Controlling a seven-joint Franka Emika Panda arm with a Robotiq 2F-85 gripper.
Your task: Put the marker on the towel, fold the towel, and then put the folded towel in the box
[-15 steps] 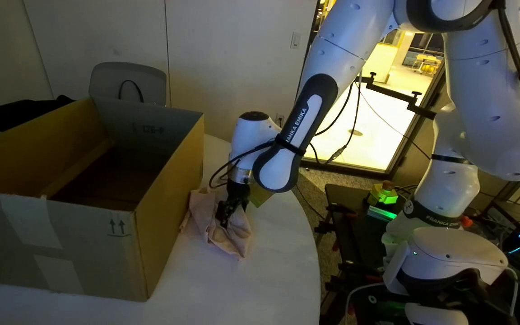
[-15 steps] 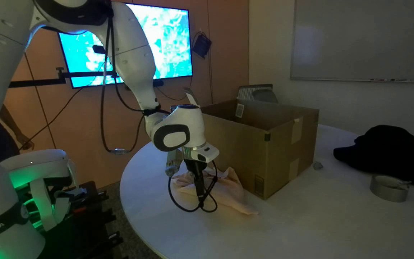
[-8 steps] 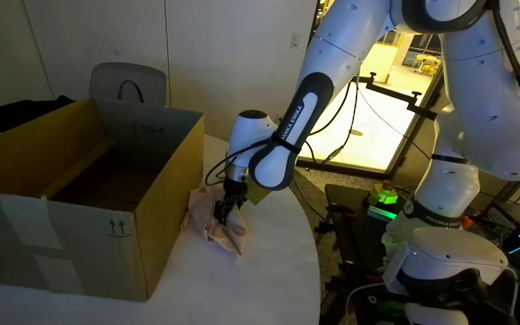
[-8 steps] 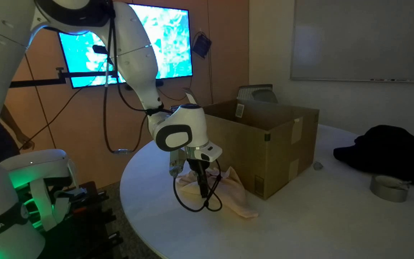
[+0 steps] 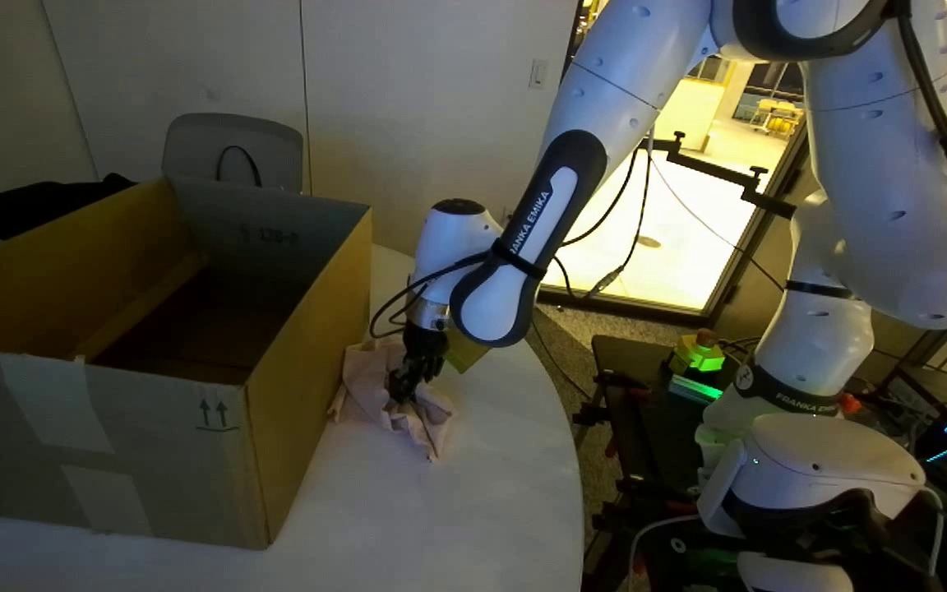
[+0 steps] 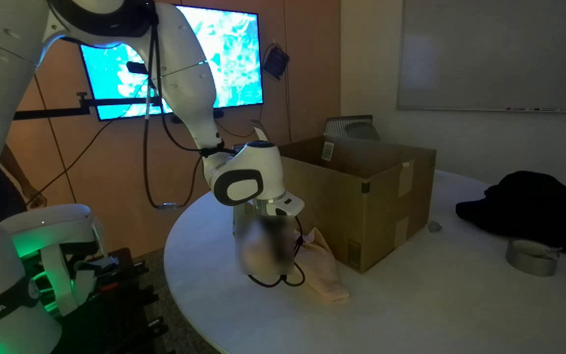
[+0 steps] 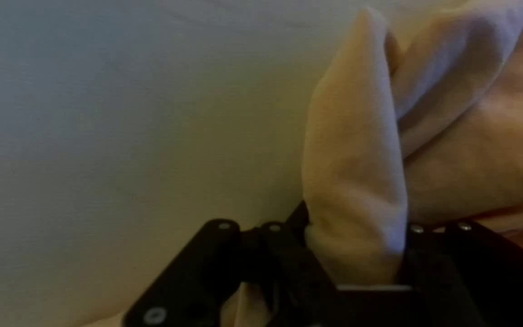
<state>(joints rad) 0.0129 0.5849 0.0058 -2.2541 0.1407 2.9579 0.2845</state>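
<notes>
The pink towel (image 5: 365, 386) lies crumpled on the table against the side of the cardboard box (image 5: 301, 419). My gripper (image 5: 402, 396) points down into the cloth from above. In the wrist view a thick upright fold of the towel (image 7: 357, 150) fills the gap between the dark fingers (image 7: 295, 268), which press on it from both sides. A blurred patch covers the gripper in an exterior view, where the towel (image 6: 321, 270) shows beside it. The box stands open at the top, and the part of its floor in view is bare. The marker is hidden or out of view.
Beyond the box, a black cloth (image 6: 528, 206) and a roll of grey tape (image 6: 531, 260) lie on the white round table (image 6: 410, 314). A small grey scrap (image 6: 434, 226) rests near the box's corner. A chair (image 5: 235, 148) stands behind the box.
The fingers have closed in on the towel. My arm shifted slightly toward the box, then stayed nearly still. The towel's near corner has drawn in and bunched around the gripper.
</notes>
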